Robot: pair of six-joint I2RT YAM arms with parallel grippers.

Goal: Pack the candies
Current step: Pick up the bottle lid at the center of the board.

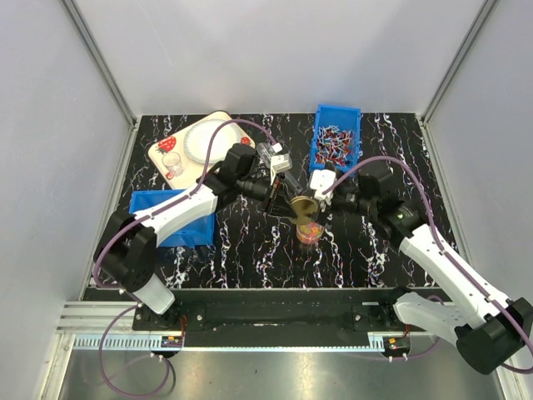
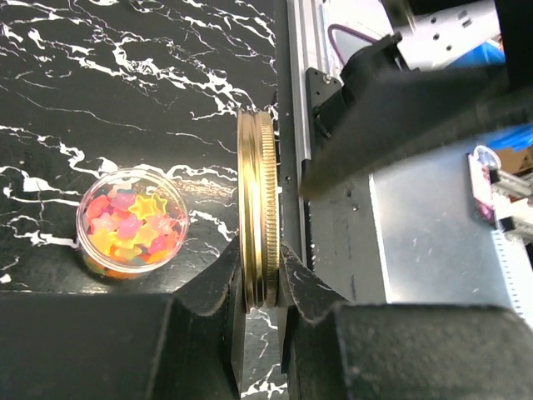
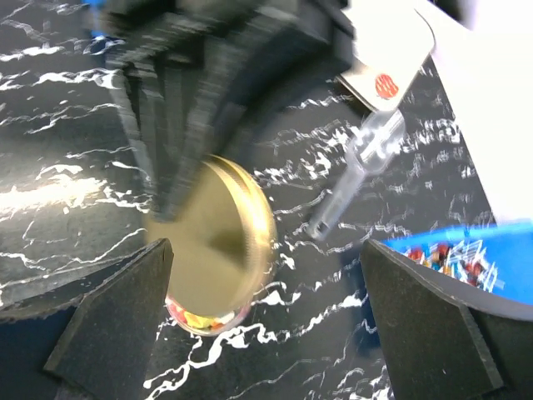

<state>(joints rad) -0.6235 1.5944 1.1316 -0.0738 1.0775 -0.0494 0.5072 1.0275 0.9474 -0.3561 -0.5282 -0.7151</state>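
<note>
Gold lid [image 2: 256, 208] pinched in left gripper [image 2: 260, 275] just beside candies [image 2: 132, 223]; right gripper [image 3: 265, 250] gapes wide

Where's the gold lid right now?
In the top view the gold lid is mid-table, clamped on edge in the left arm's fingers, close beside the open jar of candies.

The top external camera looks steeply down from above and behind the arm bases onto the whole tabletop [image 1: 250, 250]. Both wrist cameras sit close. The left sees the gold lid [image 2: 256, 208] edge-on, with the candies [image 2: 132, 221] at 9 o'clock. The right, blurred, faces that lid's flat side. All three views share both.
</note>
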